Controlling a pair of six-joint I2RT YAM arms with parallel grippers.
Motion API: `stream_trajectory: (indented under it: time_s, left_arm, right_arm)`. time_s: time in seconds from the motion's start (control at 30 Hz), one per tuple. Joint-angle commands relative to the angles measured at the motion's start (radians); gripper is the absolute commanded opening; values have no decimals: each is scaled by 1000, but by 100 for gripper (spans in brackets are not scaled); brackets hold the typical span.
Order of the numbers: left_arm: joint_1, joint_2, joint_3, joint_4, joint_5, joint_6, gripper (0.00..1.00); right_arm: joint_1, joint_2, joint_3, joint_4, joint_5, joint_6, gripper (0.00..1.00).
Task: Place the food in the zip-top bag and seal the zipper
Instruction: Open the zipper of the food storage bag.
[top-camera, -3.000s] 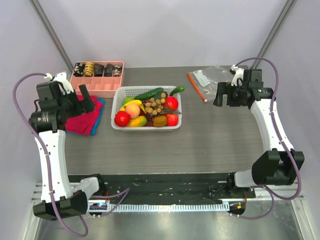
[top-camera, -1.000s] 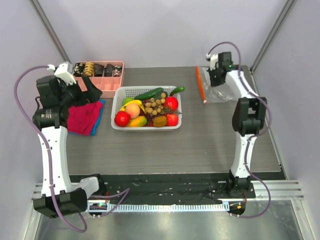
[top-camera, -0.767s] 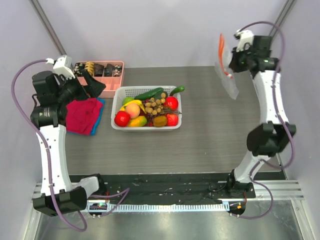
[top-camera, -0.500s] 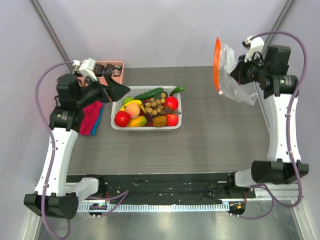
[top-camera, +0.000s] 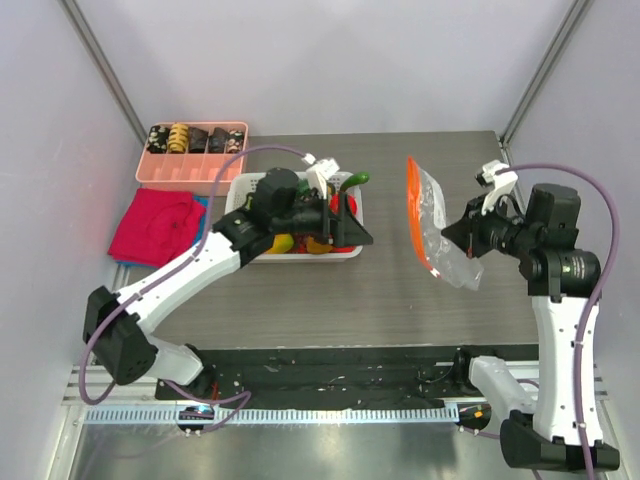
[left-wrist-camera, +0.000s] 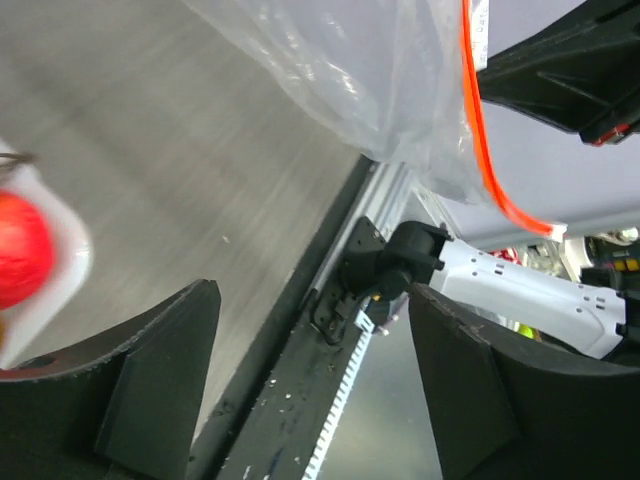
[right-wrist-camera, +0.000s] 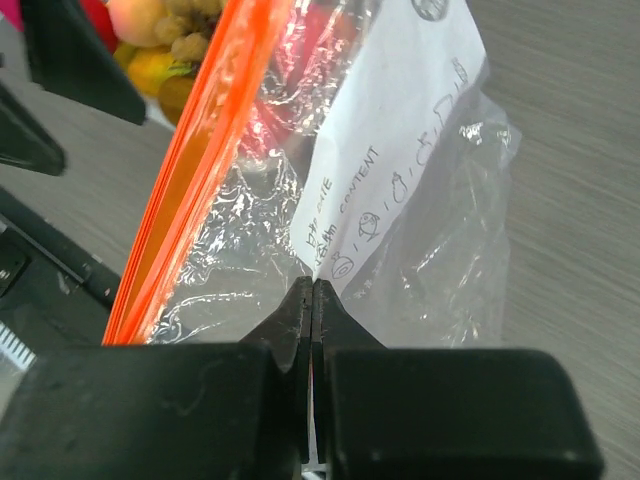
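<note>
Bag hung in the air right of the basket, above the table. Right gripper pinched its rear edge, jaws fully closed on the clear plastic; wrist view showed the fingertips meeting on the film just below a white label. The bag's long axis ran roughly upright, tilted a bit. Zipper ran down the left edge, so the mouth faced left toward the basket and the left gripper. Couldn't tell whether the zipper was sealed or parted. Left gripper hovered over the basket's right end, jaws spread wide, nothing between them, holding nothing; its fingers pointed toward the bag, well apart from it. Food sat in the basket, mostly hidden under the left arm; a blurred red fruit showed at the basket's corner in the left wrist view. Pink tray and red cloth lay at far left.
</note>
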Motion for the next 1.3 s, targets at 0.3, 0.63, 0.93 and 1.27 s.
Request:
stream_trajectory:
  time_s: [0.3,0.63,0.93,1.27]
  left_arm:
    - [-114,137,78,284,34,-176,65]
    - [-143,204,85,338,29,-243,56]
    - [-136,206,46,352,66,-259,18]
    - [-106,140,-25,358,82,-228,0]
  right_arm:
    - [-1,-61,-117,2,-153,18,1]
    - [0,-75,-123,-9,-173,9,1]
    - [0,-70,-111,-17,-183,9,1]
    - [0,-47,-132,23,-219,38,1]
